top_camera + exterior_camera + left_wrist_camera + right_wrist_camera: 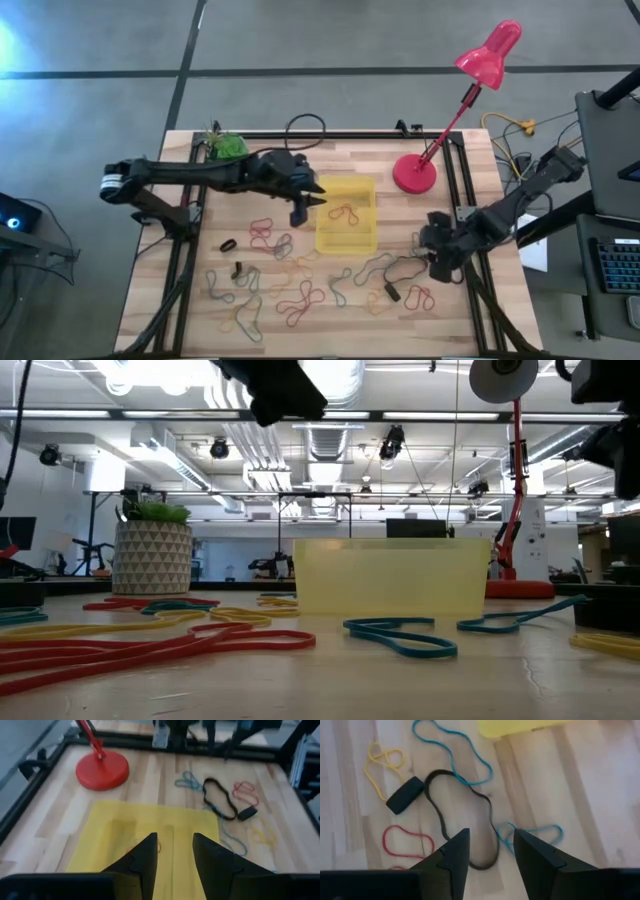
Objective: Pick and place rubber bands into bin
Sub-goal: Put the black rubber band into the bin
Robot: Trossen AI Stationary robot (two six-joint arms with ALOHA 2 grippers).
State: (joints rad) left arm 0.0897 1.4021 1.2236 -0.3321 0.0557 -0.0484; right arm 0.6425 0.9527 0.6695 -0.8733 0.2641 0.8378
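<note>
While thin floppy rubber bands [300, 290] litter wood, translucent bin [347, 229] sits rectangular.

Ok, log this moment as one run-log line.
left gripper: open, empty, over bin | right gripper: open, above black rubber band on table | bin: one red rubber band inside

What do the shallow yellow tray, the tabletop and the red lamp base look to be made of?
Shallow yellow tray: likely translucent plastic; the room behind glows faintly through its wall. Tabletop: pale wood planks with visible grain and seams, matte. Red lamp base: smooth, slightly glossy disc, painted metal or plastic; the look does not settle which.
</note>
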